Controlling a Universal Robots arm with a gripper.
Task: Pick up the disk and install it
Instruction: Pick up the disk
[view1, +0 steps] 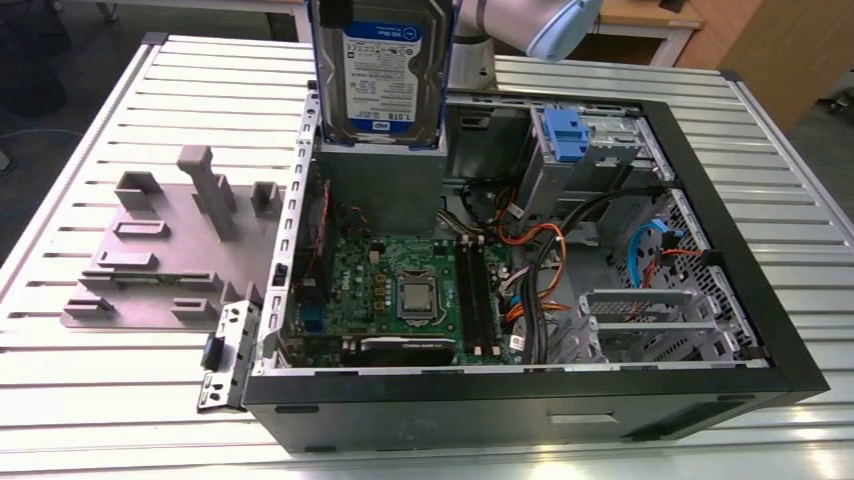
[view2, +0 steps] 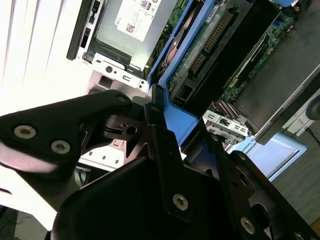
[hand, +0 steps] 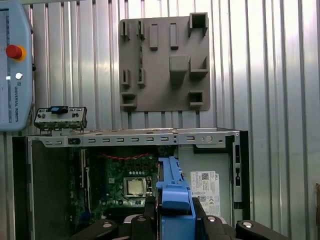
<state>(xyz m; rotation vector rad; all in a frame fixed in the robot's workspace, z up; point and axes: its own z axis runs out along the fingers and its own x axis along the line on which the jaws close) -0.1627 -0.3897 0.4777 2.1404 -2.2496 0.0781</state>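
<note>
On slatted metal table, open case; above, disk in claw.

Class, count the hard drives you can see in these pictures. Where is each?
1. The disk hangs upright above the open case, held by the gripper; the drive bays may hide others.
</note>
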